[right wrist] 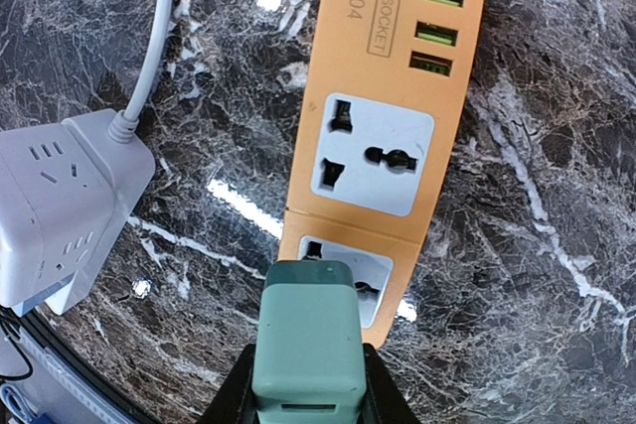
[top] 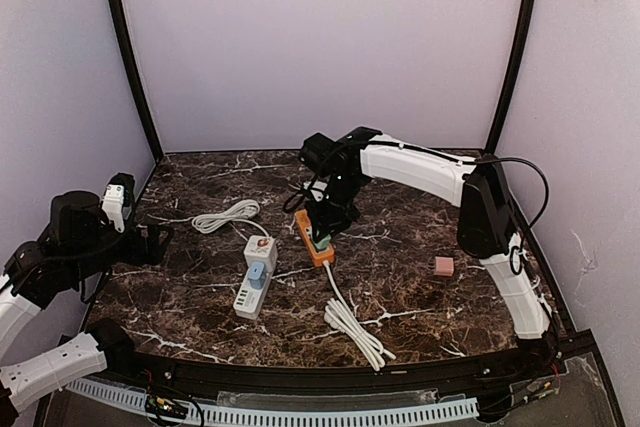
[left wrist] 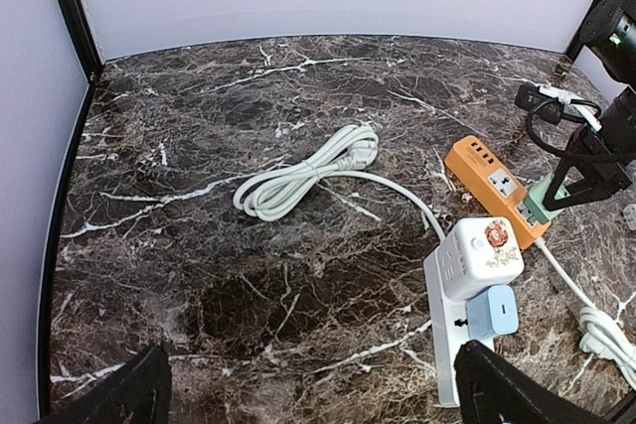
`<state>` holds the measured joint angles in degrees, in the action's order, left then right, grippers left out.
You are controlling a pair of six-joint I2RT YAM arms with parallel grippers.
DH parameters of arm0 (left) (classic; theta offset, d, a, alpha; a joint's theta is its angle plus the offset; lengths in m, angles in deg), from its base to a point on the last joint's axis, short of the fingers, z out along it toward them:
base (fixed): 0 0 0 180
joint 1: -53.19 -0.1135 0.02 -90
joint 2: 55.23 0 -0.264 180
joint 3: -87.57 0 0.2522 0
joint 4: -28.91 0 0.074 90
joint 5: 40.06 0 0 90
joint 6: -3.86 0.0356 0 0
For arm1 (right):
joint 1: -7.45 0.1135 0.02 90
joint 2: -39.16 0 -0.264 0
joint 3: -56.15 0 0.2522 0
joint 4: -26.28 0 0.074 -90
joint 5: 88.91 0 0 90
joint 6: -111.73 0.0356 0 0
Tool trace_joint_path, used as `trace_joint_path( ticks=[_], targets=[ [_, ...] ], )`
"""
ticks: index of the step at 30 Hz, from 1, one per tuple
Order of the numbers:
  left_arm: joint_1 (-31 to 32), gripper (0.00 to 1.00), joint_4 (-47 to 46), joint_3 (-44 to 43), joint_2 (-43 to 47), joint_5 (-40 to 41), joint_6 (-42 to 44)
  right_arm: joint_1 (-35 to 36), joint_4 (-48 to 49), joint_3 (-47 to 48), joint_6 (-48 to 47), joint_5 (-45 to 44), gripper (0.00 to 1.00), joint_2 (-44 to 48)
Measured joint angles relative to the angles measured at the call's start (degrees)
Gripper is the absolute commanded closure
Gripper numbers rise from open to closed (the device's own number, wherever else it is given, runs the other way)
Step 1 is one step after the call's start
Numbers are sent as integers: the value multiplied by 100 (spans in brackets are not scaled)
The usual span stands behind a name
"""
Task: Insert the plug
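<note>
Tabletop (right wrist: 556, 96) is that dark marble-look stuff with white veins, polished enough to throw glare spots. Orange power strip (right wrist: 348, 76) is smooth plastic, more satin than shiny, with white plastic socket faces. Green plug (right wrist: 308, 340) looks like matt plastic. White cube adapter (left wrist: 467, 267) and pale blue charger (left wrist: 493, 311) are smooth plastic too. White cord (left wrist: 298, 178) has a smooth, rubbery-looking sheath.

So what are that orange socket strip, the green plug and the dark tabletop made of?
Orange socket strip: looks like moulded plastic, smooth matte, with printed lettering. Green plug: plastic too, satin, rounded edges. Tabletop: glossy, white-veined like marble, with bright glints; could be stone or printed laminate.
</note>
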<state>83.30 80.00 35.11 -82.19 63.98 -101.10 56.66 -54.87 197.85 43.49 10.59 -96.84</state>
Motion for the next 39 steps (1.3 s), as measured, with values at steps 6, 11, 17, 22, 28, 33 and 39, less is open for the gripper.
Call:
trace_joint_path(
  ticks=[6, 11, 17, 22, 28, 33, 39],
  targets=[
    [0, 0, 0, 24, 4, 15, 0, 0, 9, -367, -39, -214, 100, 160],
    [0, 0, 0, 24, 4, 20, 0, 2, -44, -1012, -55, -382, 100, 544],
    [0, 0, 0, 24, 4, 22, 0, 35, -229, -1495, -96, -546, 100, 839],
    [0, 0, 0, 24, 11, 31, 0, 90, -315, -1788, -92, -616, 100, 1014],
    [0, 0, 0, 24, 31, 37, 0, 153, -352, -1923, -79, -656, 100, 1095],
    [0, 0, 0, 24, 42, 39, 0, 175, -358, -1923, -35, -688, 100, 1095],
    [0, 0, 0, 24, 44, 39, 0, 210, -339, -1950, 24, -763, 100, 1095]
  ],
)
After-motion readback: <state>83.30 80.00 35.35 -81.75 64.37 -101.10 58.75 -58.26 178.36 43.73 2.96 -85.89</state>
